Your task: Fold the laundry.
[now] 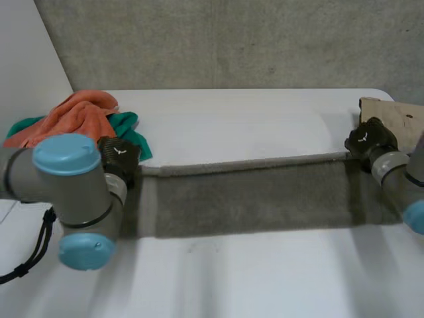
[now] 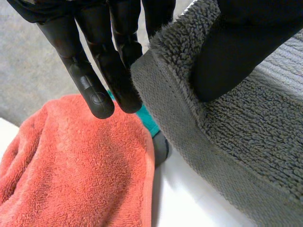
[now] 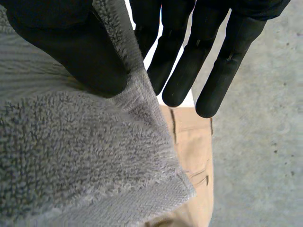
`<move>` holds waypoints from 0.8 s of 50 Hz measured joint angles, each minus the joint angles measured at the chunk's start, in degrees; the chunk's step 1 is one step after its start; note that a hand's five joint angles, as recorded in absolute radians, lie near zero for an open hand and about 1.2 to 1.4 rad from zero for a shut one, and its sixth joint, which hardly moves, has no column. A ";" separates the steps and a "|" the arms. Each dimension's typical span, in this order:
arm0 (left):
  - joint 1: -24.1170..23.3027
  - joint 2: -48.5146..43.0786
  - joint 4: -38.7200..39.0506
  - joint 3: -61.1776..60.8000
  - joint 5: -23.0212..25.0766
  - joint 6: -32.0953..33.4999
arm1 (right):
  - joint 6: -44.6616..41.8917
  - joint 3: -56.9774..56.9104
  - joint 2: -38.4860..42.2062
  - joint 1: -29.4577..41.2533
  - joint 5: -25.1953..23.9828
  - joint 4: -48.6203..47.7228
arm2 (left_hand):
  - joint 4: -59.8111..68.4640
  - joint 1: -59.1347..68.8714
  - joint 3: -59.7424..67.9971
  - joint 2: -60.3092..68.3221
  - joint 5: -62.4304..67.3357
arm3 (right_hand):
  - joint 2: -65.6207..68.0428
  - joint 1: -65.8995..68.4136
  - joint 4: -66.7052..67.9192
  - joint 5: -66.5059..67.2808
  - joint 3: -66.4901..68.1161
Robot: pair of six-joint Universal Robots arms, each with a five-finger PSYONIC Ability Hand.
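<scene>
Where the two hands grip it, the grey towel (image 1: pixel 252 195) is a thick rectangle of looped terry with a flatter woven band near its hem. In the head view its long axis runs from 9 o'clock to 3 o'clock across the counter (image 1: pixel 252 119), with the upper edge drawn straight between the hands. The left hand (image 1: pixel 121 156) pinches the 9 o'clock corner, thumb on one face and straight fingers (image 2: pixel 90 80) close together behind. The right hand (image 1: pixel 368 140) pinches the 3 o'clock corner likewise. An orange towel (image 1: pixel 73 116) of soft pile lies bunched on a teal cloth (image 1: pixel 132 129) at 10 o'clock. A tan item (image 1: pixel 397 116) lies at 2 o'clock. Counter: smooth, white. Wall (image 1: pixel 232 40): rough grey concrete
</scene>
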 measured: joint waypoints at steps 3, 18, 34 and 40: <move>-0.54 -2.22 -0.11 2.15 -1.36 -0.01 | 0.06 -3.74 3.59 0.39 -1.36 -1.42 | 0.00 0.00 0.00 0.00 0.00 | 0.00 0.00 0.00 0.02 0.00; -3.23 -3.30 -0.19 3.78 -1.87 -0.28 | 0.86 -9.25 11.05 1.93 -7.60 -11.47 | -7.55 -6.95 -7.22 -7.23 -5.73 | -41.39 -38.94 -40.29 -40.01 -40.24; -4.85 1.91 -0.40 4.82 -1.68 -0.44 | 16.98 -1.68 -2.76 -1.68 -4.08 0.98 | -57.35 -55.40 -56.43 -56.78 -53.00 | -55.69 -51.43 -56.73 -54.68 -56.21; -4.60 5.48 -0.39 2.18 -1.04 -0.35 | 20.31 5.56 -9.95 -9.04 -11.68 11.80 | -57.35 -55.40 -56.43 -56.78 -53.00 | -53.03 -49.70 -53.79 -52.06 -53.43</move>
